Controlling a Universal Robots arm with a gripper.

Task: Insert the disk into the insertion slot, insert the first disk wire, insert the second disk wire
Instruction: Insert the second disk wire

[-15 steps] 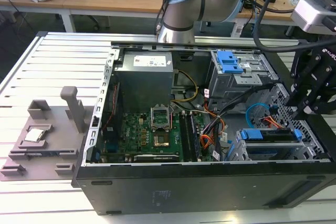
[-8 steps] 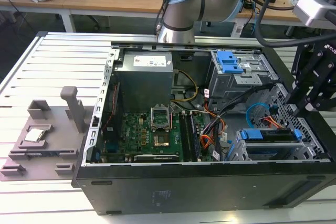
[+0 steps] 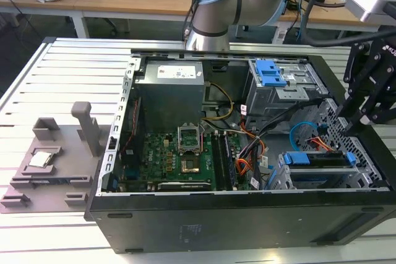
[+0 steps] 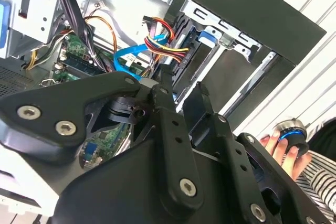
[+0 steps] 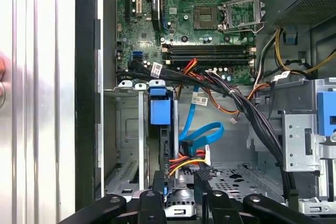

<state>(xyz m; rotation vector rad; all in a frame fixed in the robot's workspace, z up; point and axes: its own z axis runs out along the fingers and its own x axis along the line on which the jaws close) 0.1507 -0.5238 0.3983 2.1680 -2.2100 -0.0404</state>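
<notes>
The disk [image 3: 315, 160] lies inside the insertion slot [image 3: 281, 180], a silver perforated cage at the case's front corner on the exterior view's right. Its blue carrier bracket [image 5: 160, 111] shows edge-on in the first wrist view. A blue flat wire [image 5: 202, 132] and a red, yellow and orange wire bundle [image 5: 186, 158] run to the disk's rear edge. Whether their plugs are seated, I cannot tell. My gripper [image 5: 181, 174] hovers just behind that edge, open with nothing between its black fingers [image 4: 165, 85]. In the exterior view the gripper [image 3: 349, 119] hangs over the case's right wall.
The open black computer case [image 3: 235, 221] holds a green motherboard [image 3: 179, 159], a power supply [image 3: 170, 88] and a grey cage with a blue latch [image 3: 270, 73]. Black cable bundles [image 5: 247, 108] cross beside the slot. A hand [image 4: 278, 148] rests on a round knob outside the case.
</notes>
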